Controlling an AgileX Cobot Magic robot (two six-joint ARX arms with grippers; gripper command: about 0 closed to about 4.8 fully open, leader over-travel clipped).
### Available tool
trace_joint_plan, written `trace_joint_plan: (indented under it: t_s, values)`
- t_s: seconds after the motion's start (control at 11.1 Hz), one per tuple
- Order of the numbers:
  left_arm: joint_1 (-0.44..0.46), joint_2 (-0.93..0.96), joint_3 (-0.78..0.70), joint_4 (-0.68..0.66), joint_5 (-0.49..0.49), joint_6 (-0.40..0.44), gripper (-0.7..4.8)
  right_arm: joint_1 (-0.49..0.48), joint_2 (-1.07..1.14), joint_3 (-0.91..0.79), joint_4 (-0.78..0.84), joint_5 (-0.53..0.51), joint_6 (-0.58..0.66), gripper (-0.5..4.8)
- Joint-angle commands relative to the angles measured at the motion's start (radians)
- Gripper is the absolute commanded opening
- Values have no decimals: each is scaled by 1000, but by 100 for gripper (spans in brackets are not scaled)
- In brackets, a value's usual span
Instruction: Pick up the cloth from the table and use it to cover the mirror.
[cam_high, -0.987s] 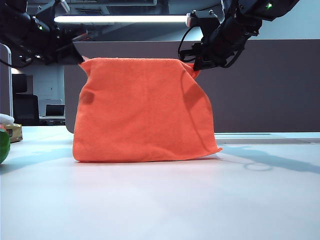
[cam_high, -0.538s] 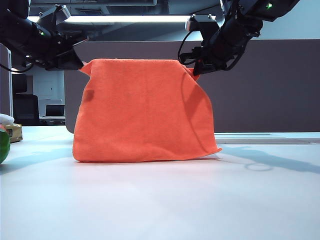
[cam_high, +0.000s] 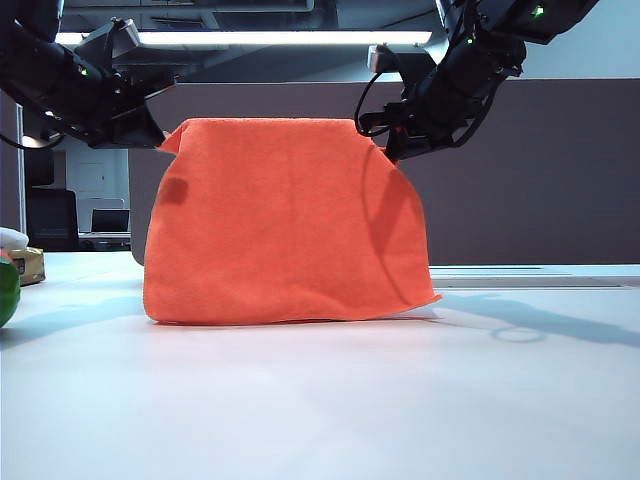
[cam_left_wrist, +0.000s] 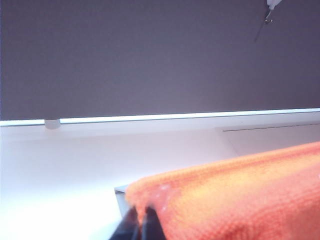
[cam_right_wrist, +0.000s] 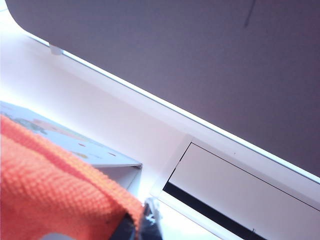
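Observation:
The orange cloth (cam_high: 280, 220) hangs as a wide upright sheet, its lower edge resting on the white table (cam_high: 330, 400). It hides the mirror in the exterior view. My left gripper (cam_high: 160, 134) is shut on the cloth's top left corner, and my right gripper (cam_high: 392, 148) is shut on the top right corner. In the left wrist view the dark jaws of the left gripper (cam_left_wrist: 141, 220) pinch the cloth (cam_left_wrist: 235, 195), with a grey mirror corner (cam_left_wrist: 120, 196) beside them. In the right wrist view the right gripper (cam_right_wrist: 137, 224) pinches the cloth (cam_right_wrist: 55, 190) over the mirror (cam_right_wrist: 75, 145).
A wide grey partition (cam_high: 530, 170) stands behind the table. A green object (cam_high: 7, 290) and a small box (cam_high: 28, 265) sit at the far left edge. A flat rectangular panel (cam_right_wrist: 235, 190) is set into the table near the partition.
Both wrists have tilted a little while keeping their grip. The cloth's top edge has sunk slightly and its lower left edge has shifted a little to the left.

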Motion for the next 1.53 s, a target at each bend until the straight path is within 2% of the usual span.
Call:
trace_joint_plan:
  t_s: [0.09, 0.27, 0.36, 0.54, 0.63, 0.81, 0.9, 0.99, 1.08, 1.17, 1.35, 1.53]
  values:
    - [4, -2, 4, -39, -4, 3, -6, 5, -6, 5, -18, 1, 1, -2]
    - [4, -2, 4, -65, 6, 0, -6, 5, -6, 5, -41, -16, 1, -2]
    - [4, -2, 4, -105, 46, 0, 6, 5, -6, 5, -70, -16, 1, -2]
    - [4, -2, 4, -132, 45, 0, 46, 5, -6, 5, -93, -17, 1, -2]
    - [4, -2, 3, -143, 42, 0, 143, 5, -6, 5, -104, -17, 2, -2]
    - [4, -2, 3, -150, 42, 0, 144, 6, -6, 5, -108, -17, 2, 3]
    - [4, -2, 3, -154, 42, 0, 144, 6, -7, 5, -111, -31, 2, 78]
    - [4, -2, 3, -153, 42, 0, 144, 6, -7, 5, -111, -36, 2, 121]
    - [4, -2, 3, -153, 42, 0, 144, 6, -7, 5, -111, -36, 2, 124]
    - [4, -2, 3, -153, 42, 0, 144, 6, -7, 5, -110, -35, 2, 199]
    - [4, -2, 2, -154, 42, 0, 144, 6, -9, 5, -109, -35, 2, 228]
    - [4, -2, 2, -154, 42, 0, 144, 5, -29, 5, -94, -10, 2, 317]
